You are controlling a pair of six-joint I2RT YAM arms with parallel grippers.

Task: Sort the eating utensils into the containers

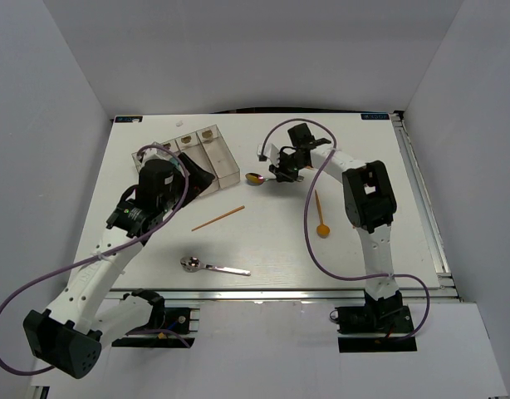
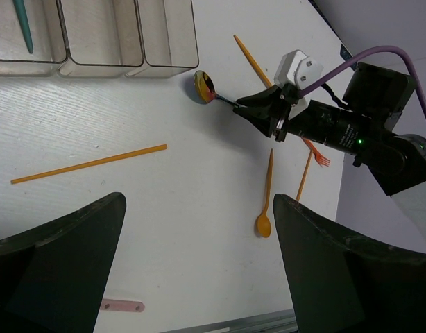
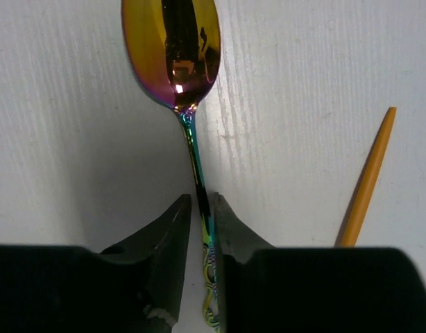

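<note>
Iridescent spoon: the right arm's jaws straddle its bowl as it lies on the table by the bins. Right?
No. On the right gripper the jaws straddle the handle of the iridescent spoon, not its bowl; the right wrist view shows it.

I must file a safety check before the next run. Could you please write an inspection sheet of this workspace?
Surface: white table, no spill seen.
Job's things: clear containers, a teal utensil inside one; loose on the table: rainbow spoon, silver spoon, orange spoon, orange fork, orange chopstick, second chopstick.
Clutter: none seen.
Grippers: left gripper open and empty; right gripper has its jaws narrow on both sides of the rainbow spoon's handle, pinch not certain.
Cables: purple cables loop off both arms.
Surroundings: white walls; nothing else seen.
</note>
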